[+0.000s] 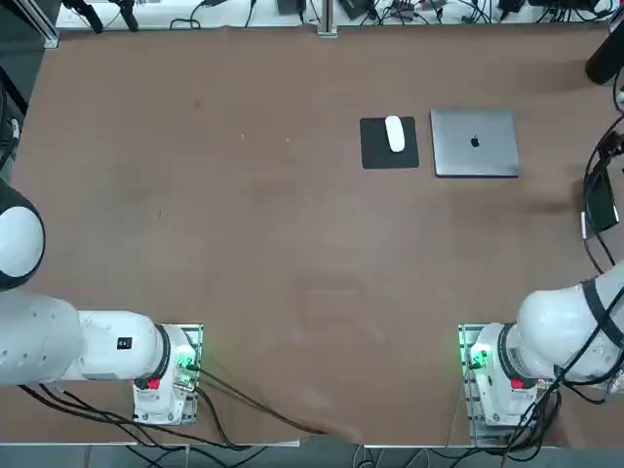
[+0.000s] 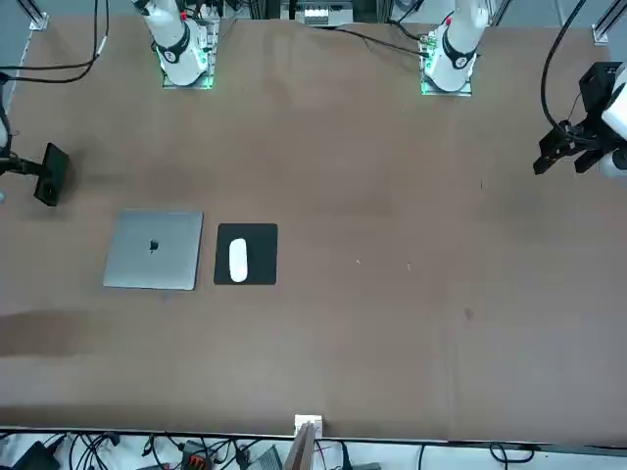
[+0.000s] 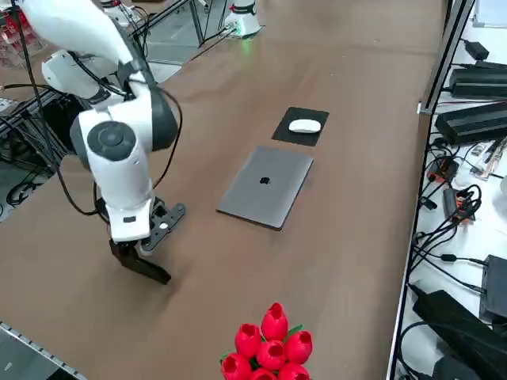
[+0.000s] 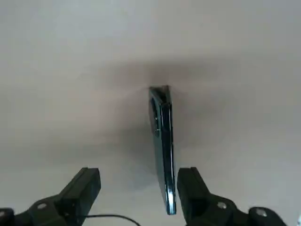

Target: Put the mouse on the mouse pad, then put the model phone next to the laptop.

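Right gripper: fingers wide apart (image 4: 139, 176), nothing in hold; located over the right side of the table (image 1: 292, 234), right of the laptop.
Model phone: between and beyond the fingertips, apparently on its long edge on the tabletop, one finger close beside its nearer end; contact cannot be confirmed (image 4: 168, 155).
Handling, judged: light, stiff, glossy and likely slippery; narrow footing, so a nudge could topple it.
Grip point, judged: the two broad faces, about mid-length, clear of the camera ring; centre the fingers first, then close gently and evenly.
Laptop (image 1: 453, 156): closed, left of the gripper, right of the mouse pad (image 1: 374, 151).
Mouse (image 1: 395, 135): on the pad; first part appears satisfied.
Outstanding, judged: phone to be lifted and placed beside the laptop.
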### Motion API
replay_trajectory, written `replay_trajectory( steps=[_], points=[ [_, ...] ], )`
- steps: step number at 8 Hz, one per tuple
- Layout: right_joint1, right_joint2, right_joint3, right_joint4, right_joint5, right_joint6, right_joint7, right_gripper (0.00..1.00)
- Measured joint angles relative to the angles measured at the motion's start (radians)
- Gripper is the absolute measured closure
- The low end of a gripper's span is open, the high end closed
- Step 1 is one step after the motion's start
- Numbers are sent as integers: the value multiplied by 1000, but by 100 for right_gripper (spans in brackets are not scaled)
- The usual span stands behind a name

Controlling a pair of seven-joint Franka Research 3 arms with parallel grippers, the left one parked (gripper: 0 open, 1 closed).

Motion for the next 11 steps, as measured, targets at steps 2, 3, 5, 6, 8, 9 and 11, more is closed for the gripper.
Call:
replay_trajectory(
  steps=[2,3,5,6,8,9,11],
  points=[
    [-3,1,1,-43,0,52,-2,0],
    [-6,3,1,-47,0,75,-4,0],
    [-25,12,1,-49,-1,119,-41,0],
    [-35,16,1,-49,-1,125,-54,0],
    [-49,29,1,-58,-1,154,-58,0],
    [-55,39,1,-66,-1,179,-58,1],
    [-74,66,1,-88,-1,244,-70,5]
  ],
)
